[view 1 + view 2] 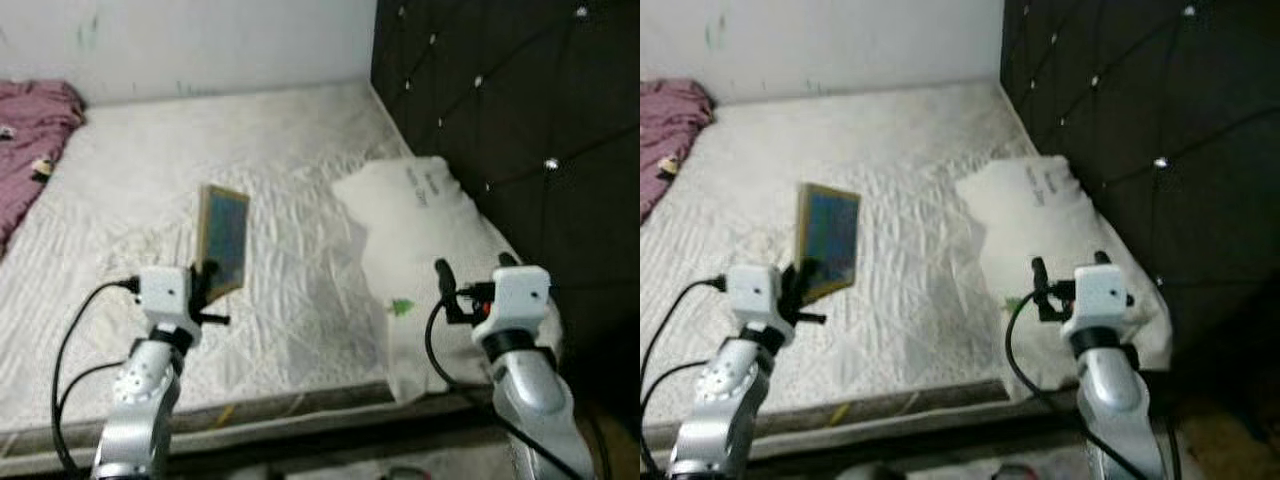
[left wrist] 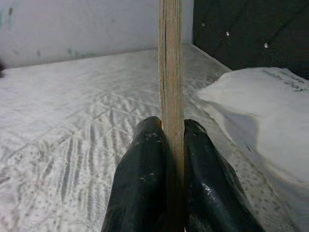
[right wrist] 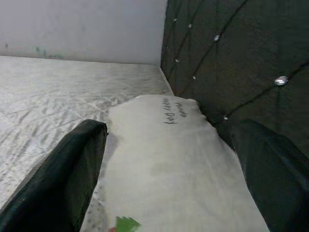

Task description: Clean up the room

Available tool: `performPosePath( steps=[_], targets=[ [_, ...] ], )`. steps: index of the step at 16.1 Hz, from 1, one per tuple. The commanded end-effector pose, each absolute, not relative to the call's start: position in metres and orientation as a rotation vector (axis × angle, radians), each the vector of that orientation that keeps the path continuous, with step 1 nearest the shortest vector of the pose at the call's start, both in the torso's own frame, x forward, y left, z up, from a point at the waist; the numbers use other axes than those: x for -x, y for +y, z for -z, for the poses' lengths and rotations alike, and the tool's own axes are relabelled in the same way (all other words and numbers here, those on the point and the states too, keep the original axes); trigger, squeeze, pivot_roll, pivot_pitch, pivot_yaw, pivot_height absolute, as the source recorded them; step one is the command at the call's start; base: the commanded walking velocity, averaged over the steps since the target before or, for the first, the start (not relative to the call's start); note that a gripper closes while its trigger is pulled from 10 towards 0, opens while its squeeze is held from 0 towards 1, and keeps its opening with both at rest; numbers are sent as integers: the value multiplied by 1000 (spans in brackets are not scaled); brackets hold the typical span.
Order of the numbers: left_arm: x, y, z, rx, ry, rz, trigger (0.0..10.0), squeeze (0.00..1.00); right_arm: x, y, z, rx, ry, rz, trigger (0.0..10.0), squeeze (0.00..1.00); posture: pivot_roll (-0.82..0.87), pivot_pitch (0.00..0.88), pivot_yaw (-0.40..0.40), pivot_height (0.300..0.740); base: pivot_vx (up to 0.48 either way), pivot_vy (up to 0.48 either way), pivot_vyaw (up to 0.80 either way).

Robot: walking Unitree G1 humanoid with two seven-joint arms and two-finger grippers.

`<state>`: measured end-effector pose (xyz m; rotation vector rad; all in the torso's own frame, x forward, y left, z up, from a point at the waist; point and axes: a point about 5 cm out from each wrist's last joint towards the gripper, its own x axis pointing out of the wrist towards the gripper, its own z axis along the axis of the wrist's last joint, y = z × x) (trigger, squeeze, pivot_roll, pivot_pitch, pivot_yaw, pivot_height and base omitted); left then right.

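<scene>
- Book (image 1: pixel 223 240): thin, tan-edged, blue-green cover; held upright above the white mattress (image 1: pixel 200 160), near its front edge, left of the pillow.
- Left gripper (image 1: pixel 205 283): clamped on the lower edge of the book; in the left wrist view, both black fingers (image 2: pixel 145 183) pressed against the two faces of the book (image 2: pixel 171 96), seen edge-on.
- Right gripper (image 1: pixel 475 268): fingers spread wide apart, nothing between them; positioned over the front end of the pillow, not touching it as far as can be told.
- Pillow (image 1: pixel 420 230): white, lying lengthwise along the dark tufted headboard (image 1: pixel 500 110); printed lettering near the far end, small green mark (image 3: pixel 126 224) near the front end.
- Maroon blanket (image 1: pixel 30 130): bunched at the far left corner of the mattress, well apart from the book.
- Wall (image 1: pixel 200 40): pale, behind the mattress.
</scene>
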<state>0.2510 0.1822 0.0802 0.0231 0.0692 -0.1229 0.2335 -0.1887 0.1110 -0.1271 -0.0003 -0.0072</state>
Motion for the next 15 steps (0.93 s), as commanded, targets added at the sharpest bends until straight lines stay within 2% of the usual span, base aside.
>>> performPosePath(
  steps=[1, 5, 8, 15],
  targets=[
    [-252, 193, -85, -42, 47, 79, 10000, 0, -234, -187, -113, 126, -10, 2, 10000, 0, -111, 0, 52, 740, 0, 0, 0],
    [-253, 194, -85, -38, 51, 49, 10000, 0, -235, -187, -112, 125, -8, -1, 10000, 0, -106, 0, 49, 740, 0, 0, 0],
    [-253, 194, -85, -34, 52, 50, 10000, 0, -236, -187, -112, 124, -7, -5, 10000, 0, -106, 0, 48, 740, 0, 0, -529],
    [-253, 193, -85, -23, 56, 49, 10000, 0, -238, -186, -113, 131, -13, -14, 10000, 0, -105, 0, 44, 740, 0, 0, 0]
  ],
)
